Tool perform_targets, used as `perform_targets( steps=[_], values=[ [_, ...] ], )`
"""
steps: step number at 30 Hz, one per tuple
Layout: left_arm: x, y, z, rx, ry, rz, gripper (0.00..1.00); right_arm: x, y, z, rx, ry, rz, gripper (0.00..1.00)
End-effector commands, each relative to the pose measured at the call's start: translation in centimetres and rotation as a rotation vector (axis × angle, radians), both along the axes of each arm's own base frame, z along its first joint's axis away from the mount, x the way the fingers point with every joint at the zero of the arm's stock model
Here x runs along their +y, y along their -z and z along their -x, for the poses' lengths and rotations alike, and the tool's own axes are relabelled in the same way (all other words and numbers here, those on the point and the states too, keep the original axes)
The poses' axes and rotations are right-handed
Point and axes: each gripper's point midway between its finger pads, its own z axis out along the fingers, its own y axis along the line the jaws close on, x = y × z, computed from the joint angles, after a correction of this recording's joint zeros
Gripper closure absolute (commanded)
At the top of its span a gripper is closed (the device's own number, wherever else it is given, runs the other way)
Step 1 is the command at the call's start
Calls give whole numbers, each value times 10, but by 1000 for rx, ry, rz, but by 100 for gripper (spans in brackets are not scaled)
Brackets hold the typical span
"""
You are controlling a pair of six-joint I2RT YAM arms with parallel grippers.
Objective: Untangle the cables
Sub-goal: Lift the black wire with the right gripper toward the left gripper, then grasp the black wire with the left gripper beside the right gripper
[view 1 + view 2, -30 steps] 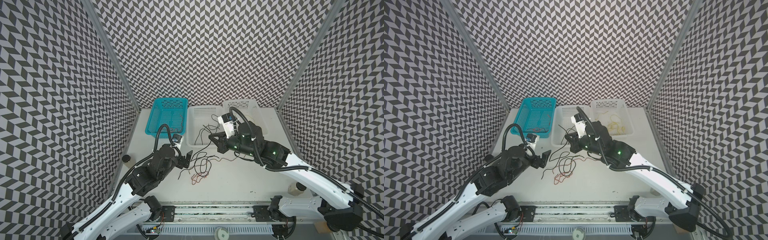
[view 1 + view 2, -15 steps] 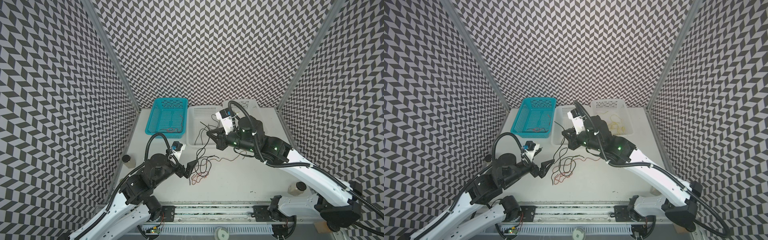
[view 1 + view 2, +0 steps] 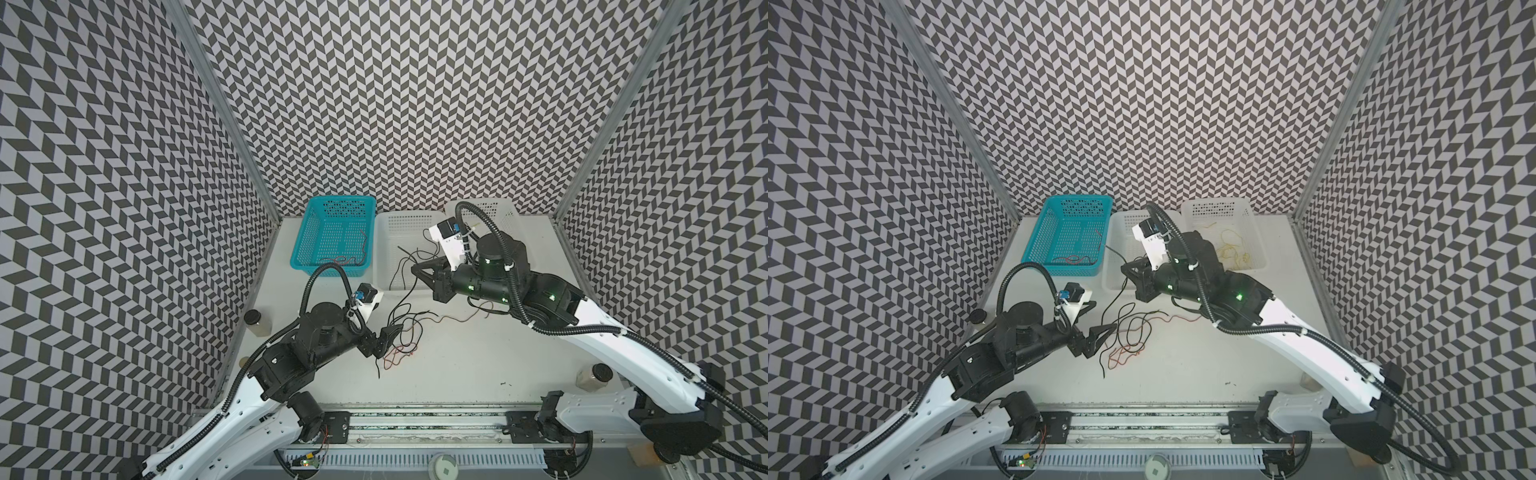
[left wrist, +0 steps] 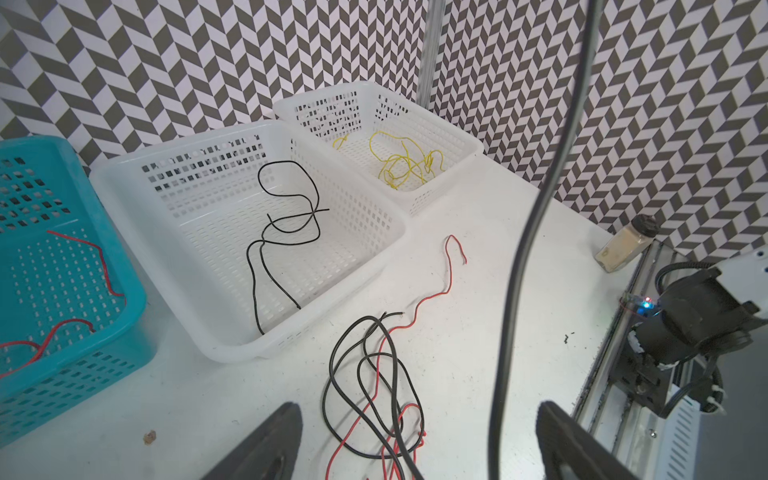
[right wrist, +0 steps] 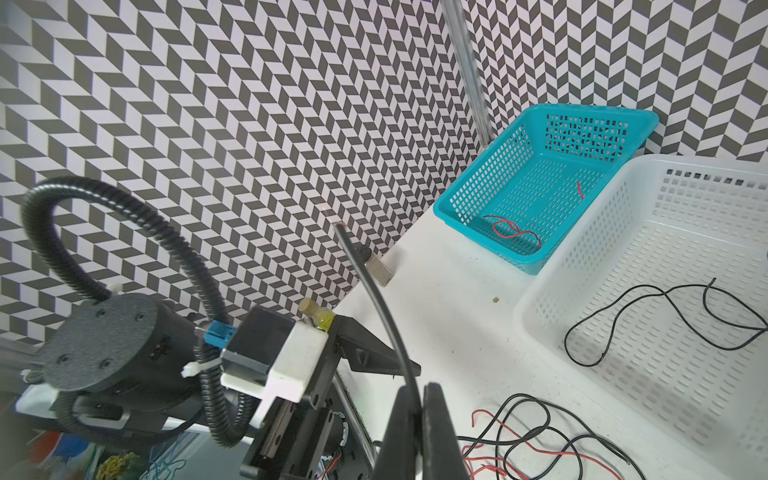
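Black and red cables (image 4: 374, 395) lie tangled on the table (image 3: 478, 374), in front of the baskets.
One black cable (image 5: 382, 307) rises from the heap into the right gripper (image 3: 415, 269), jaws clamped on it, up by the middle white basket (image 3: 380, 249). Left gripper (image 3: 390, 341) at the heap's edge, jaws apart, cables between them, nothing gripped. Red cable (image 4: 77, 241) in teal basket (image 3: 301, 245), black in the middle one, yellow in far white basket (image 3: 1217, 208).

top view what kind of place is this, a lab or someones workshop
Probably a robotics lab test cell: chevron-patterned walls enclose a white table, the left arm and right arm sit on one base rail, and a teal basket holds red cables.
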Motion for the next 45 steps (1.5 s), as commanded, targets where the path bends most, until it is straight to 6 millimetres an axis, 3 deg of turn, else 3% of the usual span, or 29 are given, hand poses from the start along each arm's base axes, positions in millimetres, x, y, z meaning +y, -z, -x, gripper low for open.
perform_targets(
  steps=[1,5,13,19,23,27,38,42,45],
  values=[
    [-7,-2,3,2,42,-8,24,-10,-42,13,-86,-15,-93,100],
    [-9,1,1,23,47,-31,40,-16,-52,15,-111,-1,-110,100],
    [-11,4,1,38,54,-45,61,-23,-57,16,-133,17,-136,100],
    [-10,3,1,40,53,-48,75,-23,-44,9,-122,49,-113,100],
    [-10,1,2,38,55,-45,84,-25,-26,4,-101,79,-92,100],
    [-9,-3,2,33,52,-49,100,-30,-3,-1,-77,122,-57,100],
    [3,-30,-3,5,-27,-1,100,-49,55,-9,-17,225,23,90],
    [6,-50,-7,-9,-62,30,100,-63,72,-11,-10,282,59,72],
    [8,-62,-10,-14,-85,38,100,-72,83,-12,-10,318,77,66]
  ],
)
